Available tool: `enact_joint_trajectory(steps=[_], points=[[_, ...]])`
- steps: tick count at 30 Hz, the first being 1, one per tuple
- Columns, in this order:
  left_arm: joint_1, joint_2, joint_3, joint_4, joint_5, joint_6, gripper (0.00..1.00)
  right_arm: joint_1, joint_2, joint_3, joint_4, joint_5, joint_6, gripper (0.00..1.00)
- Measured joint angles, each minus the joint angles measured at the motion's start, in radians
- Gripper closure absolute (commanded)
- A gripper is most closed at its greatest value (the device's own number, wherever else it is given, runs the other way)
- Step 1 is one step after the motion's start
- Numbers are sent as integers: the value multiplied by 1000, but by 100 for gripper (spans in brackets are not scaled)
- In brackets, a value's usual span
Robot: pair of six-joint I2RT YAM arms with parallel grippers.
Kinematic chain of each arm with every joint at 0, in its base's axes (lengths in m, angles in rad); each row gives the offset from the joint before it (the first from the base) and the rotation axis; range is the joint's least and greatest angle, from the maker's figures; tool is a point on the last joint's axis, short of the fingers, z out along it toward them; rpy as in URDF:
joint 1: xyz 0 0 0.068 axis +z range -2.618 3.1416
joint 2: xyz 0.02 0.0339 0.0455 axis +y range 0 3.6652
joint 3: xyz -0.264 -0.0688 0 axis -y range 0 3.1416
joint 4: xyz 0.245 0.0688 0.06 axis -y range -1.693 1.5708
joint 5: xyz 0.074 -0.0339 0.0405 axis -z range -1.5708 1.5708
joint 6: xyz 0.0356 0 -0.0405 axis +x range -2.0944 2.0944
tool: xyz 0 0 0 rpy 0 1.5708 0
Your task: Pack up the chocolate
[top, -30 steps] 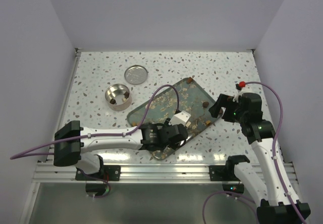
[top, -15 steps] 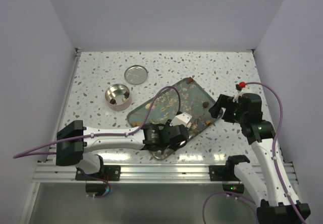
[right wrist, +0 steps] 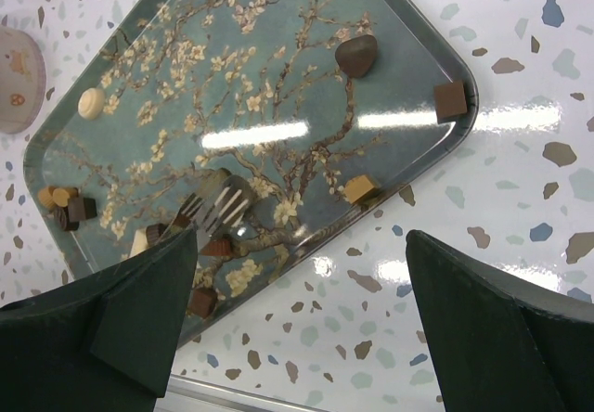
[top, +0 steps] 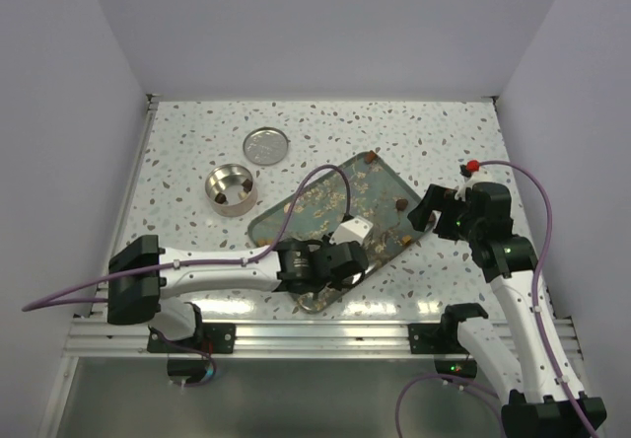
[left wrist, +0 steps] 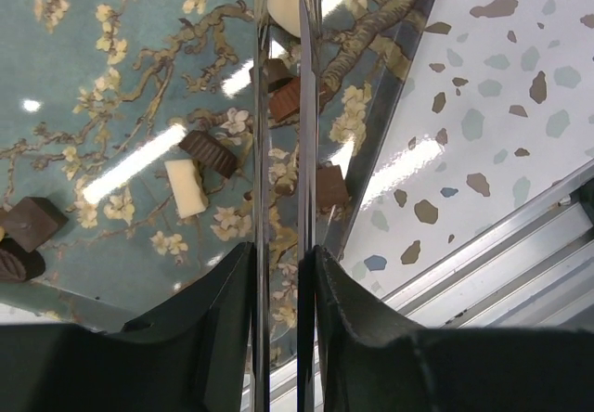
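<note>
Chocolate pieces lie scattered on the blossom-patterned tray [top: 296, 201]. My left gripper [left wrist: 283, 250] is shut on thin metal tweezers [left wrist: 261, 152], squeezing the two arms close together. Their tips straddle a cream round, just beyond a brown chocolate [left wrist: 284, 99] near the tray's rim. A dark piece [left wrist: 209, 152], a cream bar [left wrist: 186, 187] and a brown square [left wrist: 330, 186] lie close by. My right gripper [right wrist: 302, 245] hangs open over the table beside the tray's right edge, with nothing between its fingers. A dark heart [right wrist: 355, 55] and a brown square [right wrist: 450, 101] lie ahead of it.
A round metal tin [top: 230, 189] with a few dark pieces inside stands left of the tray. Its lid [top: 266, 147] lies flat behind it. The aluminium rail [top: 315, 334] runs along the near table edge. White walls close in on three sides.
My left gripper has squeezed the tweezers narrower, and its wrist has stayed over the tray's near corner. The right arm has not moved.
</note>
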Motion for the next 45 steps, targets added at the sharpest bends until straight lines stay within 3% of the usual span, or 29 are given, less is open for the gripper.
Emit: enact_joint_trajectory(steps=[5,13,19,26,29,41,45], points=[[52,-70,-8,-25,-15,-5,69,0,1,0,0,0,0,3],[256,-248,-66,-69,-47,5,69,0,18,0,2,0,-1,2],[452,-390,-141,-129,-74,35,69,0,48,0,14,-2,-1,3],[779,-544,-187,-158,-51,132,69,0,89,0,32,-11,-2,3],[856,-563,-203,-160,-22,164,69,0,90,0,37,-17,-4,3],[880,-560,-225,-166,42,192,55,0,94,0,41,-24,-16,3],[881,-560,-225,-166,42,193,55,0,100,0,46,-26,-16,3]])
